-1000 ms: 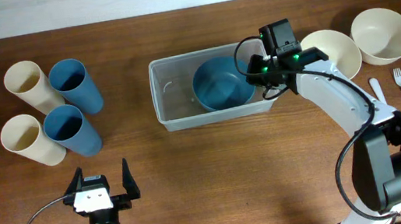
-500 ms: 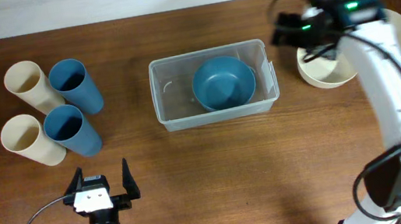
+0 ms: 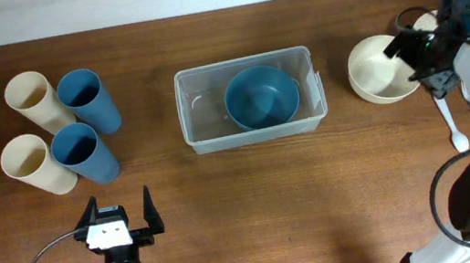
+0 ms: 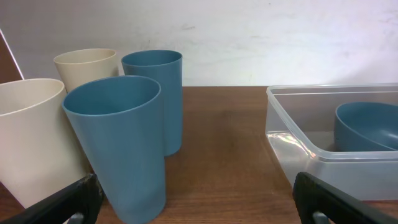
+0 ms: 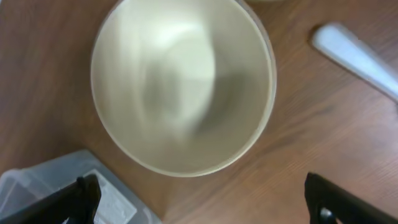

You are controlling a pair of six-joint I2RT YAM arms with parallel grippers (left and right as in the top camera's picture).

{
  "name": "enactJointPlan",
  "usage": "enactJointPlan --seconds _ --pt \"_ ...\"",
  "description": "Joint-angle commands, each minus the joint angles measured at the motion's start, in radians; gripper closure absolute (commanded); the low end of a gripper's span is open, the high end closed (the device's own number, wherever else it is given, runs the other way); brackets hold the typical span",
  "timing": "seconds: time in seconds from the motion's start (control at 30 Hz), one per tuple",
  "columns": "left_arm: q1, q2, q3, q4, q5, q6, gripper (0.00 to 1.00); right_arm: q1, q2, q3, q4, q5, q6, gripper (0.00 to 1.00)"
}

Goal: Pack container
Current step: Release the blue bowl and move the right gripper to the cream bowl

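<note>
The clear plastic container stands at the table's middle back with a blue bowl inside it. To its right sits a cream bowl. My right gripper hovers open over that bowl's right rim, holding nothing. In the right wrist view the cream bowl fills the top, above my right gripper, and a container corner shows at lower left. My left gripper rests open at the front left. In its own view the left gripper faces the cups and the container.
Two cream cups and two blue cups stand at the back left. A second cream bowl is mostly hidden under my right arm. A white plastic utensil lies near the right edge.
My right gripper left the container's right end, with the blue bowl inside, and opened as it swung right over the cream bowl. The left arm has not moved.
</note>
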Motion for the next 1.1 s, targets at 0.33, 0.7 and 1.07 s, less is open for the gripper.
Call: enactJointPlan --seconds 0.33,0.7,1.07 --pt "0.004 -0.007 -0.004 -0.003 0.011 0.015 0.0 -0.005 0.016 -0.211 0.192 -0.028 0.202 0.01" --pt "0.004 -0.007 -0.004 -0.003 0.011 0.015 0.01 0.003 0.054 -0.251 0.253 -0.023 0.216 0.0" --pt "0.004 -0.007 -0.004 -0.003 0.011 0.015 0.0 0.003 0.121 -0.251 0.271 -0.022 0.216 0.19"
